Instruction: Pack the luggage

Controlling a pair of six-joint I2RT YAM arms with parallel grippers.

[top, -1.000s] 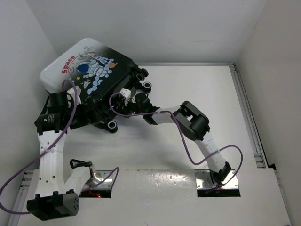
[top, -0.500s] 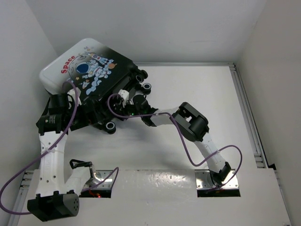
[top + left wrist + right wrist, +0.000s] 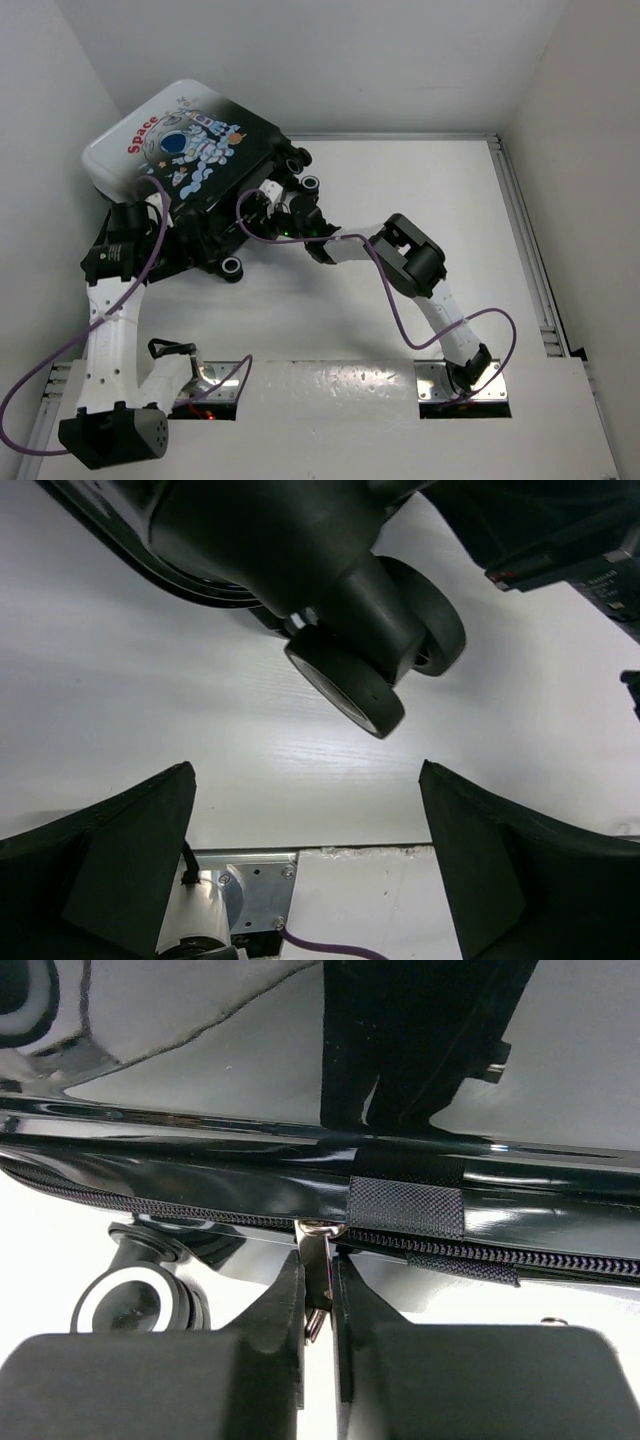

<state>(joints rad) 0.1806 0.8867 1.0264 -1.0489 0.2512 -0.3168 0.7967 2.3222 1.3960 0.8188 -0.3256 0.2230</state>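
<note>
Tightly, right fingers [image 3: 262, 1335] pinch the luggage [image 3: 190, 150] zipper pull [image 3: 318, 1272]; left fingers [image 3: 115, 865] gape by a caster [image 3: 350, 692].

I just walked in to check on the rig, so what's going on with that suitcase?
The luggage lies at the far left of the table with its printed shell up. The right gripper is shut on the zipper pull along the edge of the shell. The left gripper hangs wide open beside a caster at the case's near corner, holding nothing.
</note>
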